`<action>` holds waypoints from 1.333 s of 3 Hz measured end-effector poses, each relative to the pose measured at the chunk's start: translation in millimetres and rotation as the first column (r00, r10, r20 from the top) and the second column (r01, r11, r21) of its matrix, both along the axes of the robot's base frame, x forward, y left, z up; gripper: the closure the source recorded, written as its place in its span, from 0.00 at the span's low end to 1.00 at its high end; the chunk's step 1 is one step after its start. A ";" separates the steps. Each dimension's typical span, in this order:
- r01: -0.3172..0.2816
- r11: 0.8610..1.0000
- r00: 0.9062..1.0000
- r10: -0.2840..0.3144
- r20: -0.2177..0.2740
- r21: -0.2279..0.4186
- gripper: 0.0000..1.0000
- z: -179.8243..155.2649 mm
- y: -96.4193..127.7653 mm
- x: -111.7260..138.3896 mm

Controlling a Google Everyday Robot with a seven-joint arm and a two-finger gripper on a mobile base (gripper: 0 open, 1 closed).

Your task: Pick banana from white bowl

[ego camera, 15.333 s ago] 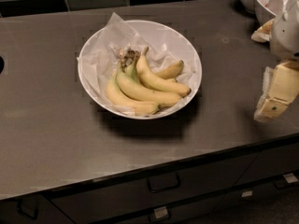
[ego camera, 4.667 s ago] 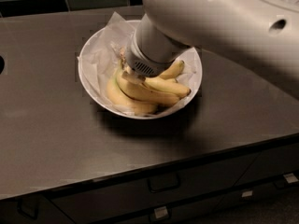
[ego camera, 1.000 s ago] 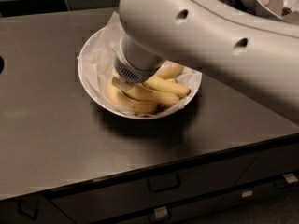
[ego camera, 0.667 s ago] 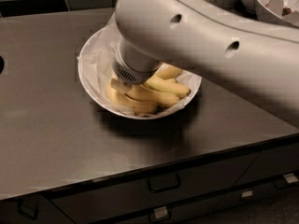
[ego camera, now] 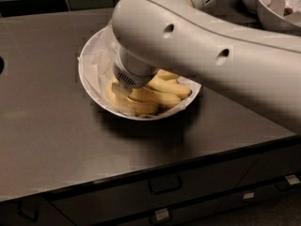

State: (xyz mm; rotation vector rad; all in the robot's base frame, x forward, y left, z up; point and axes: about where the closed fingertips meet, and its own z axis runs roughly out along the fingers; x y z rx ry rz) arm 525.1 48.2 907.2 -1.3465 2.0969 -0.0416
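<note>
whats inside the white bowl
The white bowl holds a heap of bananas on crumpled white paper. The pincer is down in it at the bananas' left end; the arm covers the bowl's back part and whatever lies under it.

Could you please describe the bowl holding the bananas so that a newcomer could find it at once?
On the dark countertop, look under the robot's big white arm, whose gripper reaches down among the bananas. There sits the white bowl: wide, shallow and paper-lined, unlike the smaller, deeper bowls at the far right corner.
</note>
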 end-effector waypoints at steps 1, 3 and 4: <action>0.009 1.000 1.000 -0.009 -0.002 -0.003 0.53 0.4 -1.3 0.7; 0.024 1.000 1.000 -0.025 -0.007 -0.012 0.73 -0.3 -4.9 2.7; 0.024 1.000 1.000 -0.025 -0.007 -0.012 0.95 -0.3 -4.9 2.7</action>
